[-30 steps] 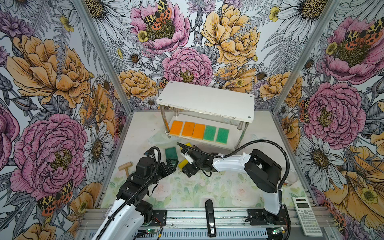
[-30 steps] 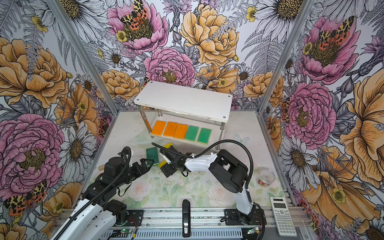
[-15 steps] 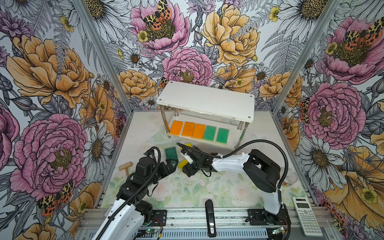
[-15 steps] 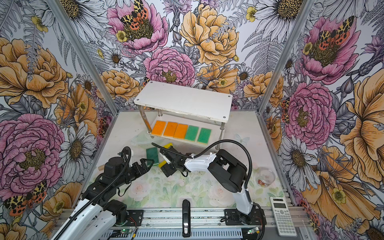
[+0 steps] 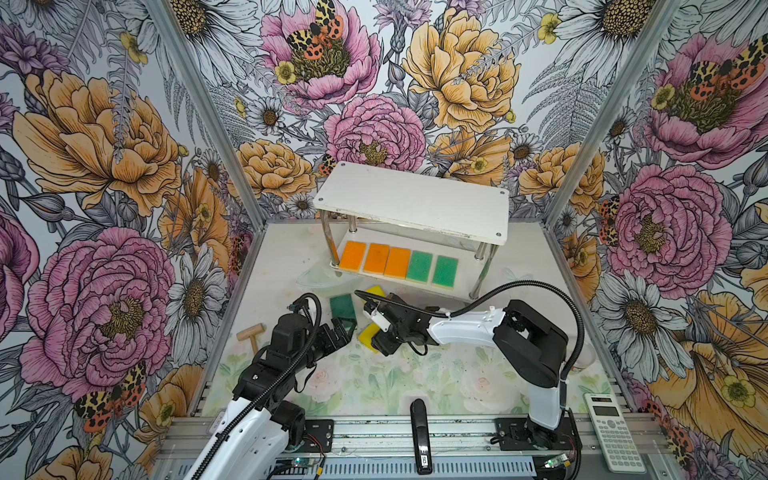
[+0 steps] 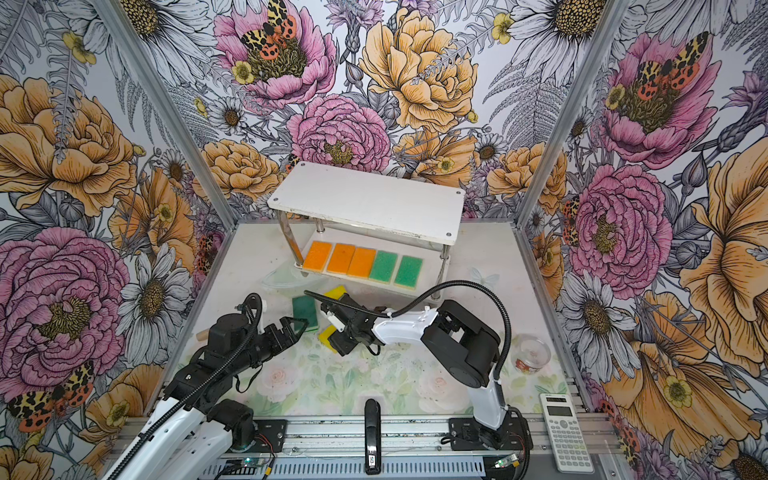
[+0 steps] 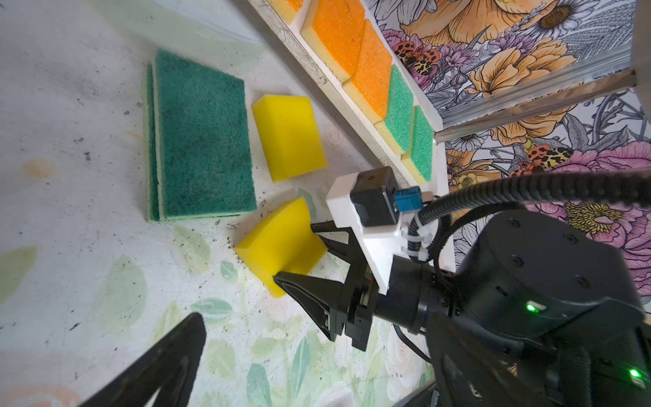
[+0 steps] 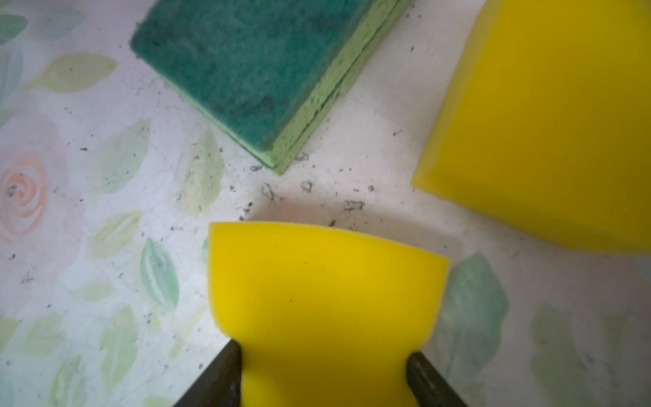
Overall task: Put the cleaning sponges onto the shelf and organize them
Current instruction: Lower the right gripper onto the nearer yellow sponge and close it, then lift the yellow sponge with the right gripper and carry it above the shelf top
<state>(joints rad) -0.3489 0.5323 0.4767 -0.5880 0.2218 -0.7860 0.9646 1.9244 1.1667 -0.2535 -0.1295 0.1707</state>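
Five orange and light-green foam sponges (image 5: 399,262) line the white chrome-post shelf (image 5: 411,199); my right gripper (image 8: 322,356) pinches one yellow foam block (image 8: 324,282), my left gripper (image 5: 344,326) gapes empty, and two dark-green scouring pads (image 7: 204,141) and another yellow block (image 7: 289,135) wait.

A black stapler (image 5: 420,436) lay across the front rail (image 5: 374,432). To its right, at the rail's end, sat a white calculator (image 5: 614,432). A small glass jar (image 6: 533,353) stood beyond the stapler to the right, and a wooden mallet (image 5: 251,334) lay beyond it to the left.

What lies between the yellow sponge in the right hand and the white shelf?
Another thick yellow foam sponge lies there, loose; both top views and the left wrist view show it.
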